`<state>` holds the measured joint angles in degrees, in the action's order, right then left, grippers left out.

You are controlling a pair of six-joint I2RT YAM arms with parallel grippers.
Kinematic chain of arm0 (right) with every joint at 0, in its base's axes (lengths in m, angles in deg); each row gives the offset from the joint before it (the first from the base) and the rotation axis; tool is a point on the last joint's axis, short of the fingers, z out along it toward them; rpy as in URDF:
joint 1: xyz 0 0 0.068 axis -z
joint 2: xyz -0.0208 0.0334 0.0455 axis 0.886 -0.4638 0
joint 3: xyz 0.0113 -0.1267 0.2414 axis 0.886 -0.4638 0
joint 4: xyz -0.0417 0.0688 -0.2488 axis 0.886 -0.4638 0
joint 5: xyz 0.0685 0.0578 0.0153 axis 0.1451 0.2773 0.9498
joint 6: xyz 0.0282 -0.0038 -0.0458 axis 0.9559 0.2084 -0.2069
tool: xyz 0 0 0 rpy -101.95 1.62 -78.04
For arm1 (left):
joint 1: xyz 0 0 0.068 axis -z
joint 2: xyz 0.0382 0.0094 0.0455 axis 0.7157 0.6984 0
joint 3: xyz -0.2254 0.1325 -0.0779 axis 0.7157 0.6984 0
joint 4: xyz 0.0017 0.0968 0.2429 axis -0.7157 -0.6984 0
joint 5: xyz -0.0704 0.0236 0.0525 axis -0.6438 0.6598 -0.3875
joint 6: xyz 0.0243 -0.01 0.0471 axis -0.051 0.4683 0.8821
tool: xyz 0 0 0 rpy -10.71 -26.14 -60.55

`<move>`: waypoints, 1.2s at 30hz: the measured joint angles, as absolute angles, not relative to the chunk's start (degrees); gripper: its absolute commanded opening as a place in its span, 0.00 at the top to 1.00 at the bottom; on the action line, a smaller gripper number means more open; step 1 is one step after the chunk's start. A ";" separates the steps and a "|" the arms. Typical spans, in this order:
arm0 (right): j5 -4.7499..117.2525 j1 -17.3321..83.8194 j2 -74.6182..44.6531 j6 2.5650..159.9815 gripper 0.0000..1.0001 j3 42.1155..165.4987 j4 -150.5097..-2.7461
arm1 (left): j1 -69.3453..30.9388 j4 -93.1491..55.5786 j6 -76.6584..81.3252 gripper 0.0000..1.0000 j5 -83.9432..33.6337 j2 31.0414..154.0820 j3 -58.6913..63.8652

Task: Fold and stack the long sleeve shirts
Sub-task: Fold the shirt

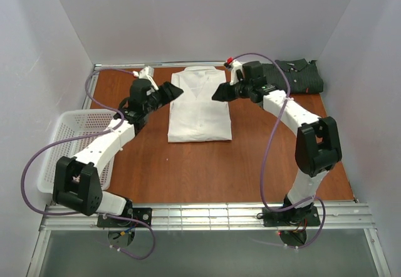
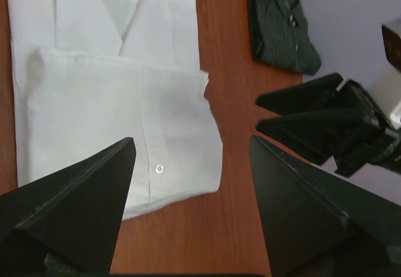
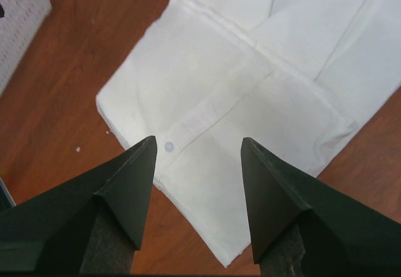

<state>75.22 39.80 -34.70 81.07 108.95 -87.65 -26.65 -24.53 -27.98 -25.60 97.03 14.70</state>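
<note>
Two shirts lie on the surface (image 1: pixel 188 170). The white shirt (image 1: pixel 200 104) is folded into a rectangle, collar away from the arm bases and hem turned up over the front. The dark striped shirt (image 1: pixel 294 76), also folded, sits well to its right by the far wall.

The left gripper (image 2: pixel 191 140) hangs at the white shirt's left edge and the right gripper (image 3: pixel 198 139) at its right edge. Each is spread wide and holds nothing.

The stacking looks undone, and lifting the white shirt is probably where trouble starts. If a gripper pinches only the turned-up top layer, that flap could peel open and undo the fold. Lifting one side ahead of the other would likely let the limp cloth sag and slide out of shape. The two grippers also face each other closely across the white shirt, so moving inward together risks a collision. A mesh basket (image 1: pixel 62 139) sits well to the white shirt's left.
</note>
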 measured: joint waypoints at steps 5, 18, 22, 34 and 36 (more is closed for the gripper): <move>75.94 38.71 -44.92 77.86 0.58 109.03 -88.06 | -23.22 -24.40 -29.16 0.33 -26.63 98.87 22.77; 73.10 39.98 -53.67 77.20 0.57 116.99 -88.87 | -23.14 -21.51 -29.86 0.47 -25.56 111.44 17.72; 73.52 41.05 -48.05 80.39 0.56 112.46 -86.49 | -23.40 -18.19 -29.90 0.58 -24.38 119.94 10.81; 76.84 42.21 -43.68 84.41 0.56 105.49 -82.99 | -28.60 -12.73 -31.30 0.71 -20.62 131.50 9.28; 77.21 42.21 -43.70 84.85 0.56 105.47 -82.67 | -29.17 -11.76 -31.43 0.70 -20.14 131.00 10.55</move>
